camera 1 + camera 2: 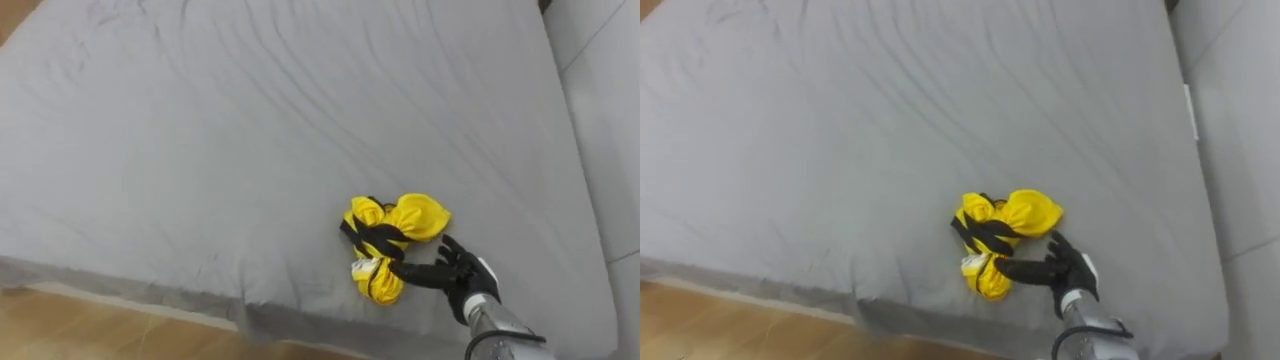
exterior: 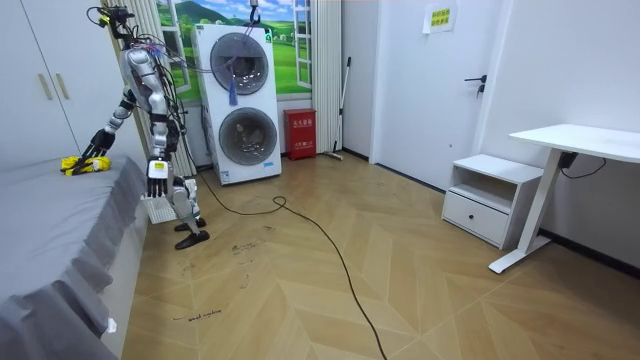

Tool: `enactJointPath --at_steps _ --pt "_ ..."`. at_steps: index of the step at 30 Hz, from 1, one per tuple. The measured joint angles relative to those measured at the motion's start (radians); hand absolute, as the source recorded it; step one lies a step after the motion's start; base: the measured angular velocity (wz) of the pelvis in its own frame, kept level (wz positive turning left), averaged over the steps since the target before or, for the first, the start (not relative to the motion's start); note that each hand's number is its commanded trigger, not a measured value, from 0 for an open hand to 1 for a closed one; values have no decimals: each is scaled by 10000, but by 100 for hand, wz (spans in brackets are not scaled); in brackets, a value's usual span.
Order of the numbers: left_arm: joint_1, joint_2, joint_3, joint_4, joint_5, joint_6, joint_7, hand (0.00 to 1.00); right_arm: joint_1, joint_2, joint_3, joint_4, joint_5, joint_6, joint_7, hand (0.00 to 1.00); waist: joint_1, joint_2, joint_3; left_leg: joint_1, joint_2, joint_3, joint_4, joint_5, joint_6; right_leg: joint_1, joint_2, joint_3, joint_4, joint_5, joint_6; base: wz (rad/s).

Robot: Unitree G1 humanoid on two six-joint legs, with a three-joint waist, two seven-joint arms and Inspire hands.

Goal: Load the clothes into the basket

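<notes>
At the bed's near edge, the right hand (image 1: 468,280) rests open, its fingers (image 1: 420,271) stretched straight and touching the yellow-and-black clothes (image 1: 392,238). These lie bundled just beyond the fingertips on the grey bed (image 1: 200,140). The robot stands beside the bed, its left hand (image 2: 157,178) hanging at its side.
</notes>
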Motion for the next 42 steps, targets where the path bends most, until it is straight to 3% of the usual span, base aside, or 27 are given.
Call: enactJointPath --at_steps 9,19,21,29,34,35,37,42 --pt "-237 21 16 335 415 251 72 0 -303 -121 117 559 13 18 -214 0 833 -110 141 -256 -82 -213 -128 85 52 -132 -21 -226 -168 51 67 8" --pt "-471 36 -121 385 397 388 73 0 -676 -163 165 778 -98 134 -248 0 859 -96 209 -461 -92 -331 -115 88 53 -305 -100 -423 -169 51 69 4" --pt "-508 35 -142 383 396 395 73 0 -755 -162 273 776 -132 147 -336 0 859 -84 262 -465 -90 -312 -101 92 55 -314 -103 -432 -166 51 69 -3" --pt "-492 47 -137 345 408 715 38 0 -1021 -135 492 579 -1174 549 -579 0 856 -100 263 -693 -95 -271 -106 160 58 -545 -115 -496 -144 56 61 0" --pt "-495 73 -146 333 401 734 49 0 -1019 -145 888 573 -1222 549 -642 0 863 -114 254 -693 -87 -253 -119 160 57 -556 -110 -483 -145 59 56 0" --pt "-495 87 -162 331 401 733 73 0 -1021 -149 1076 584 -1236 548 -663 52 870 -122 249 -691 -87 -258 -118 160 57 -554 -109 -482 -145 59 56 0" --pt "-490 130 -337 320 400 731 74 0 -1021 -174 1289 648 -1352 528 -667 100 885 -125 248 -687 -89 -268 -115 160 57 -549 -105 -482 -150 60 55 0" --pt "-563 159 -326 290 416 753 74 0 -1121 -193 1300 1300 -2044 526 -827 100 1228 -198 230 -652 -82 -290 -117 163 53 -499 -60 -579 -158 68 42 1"
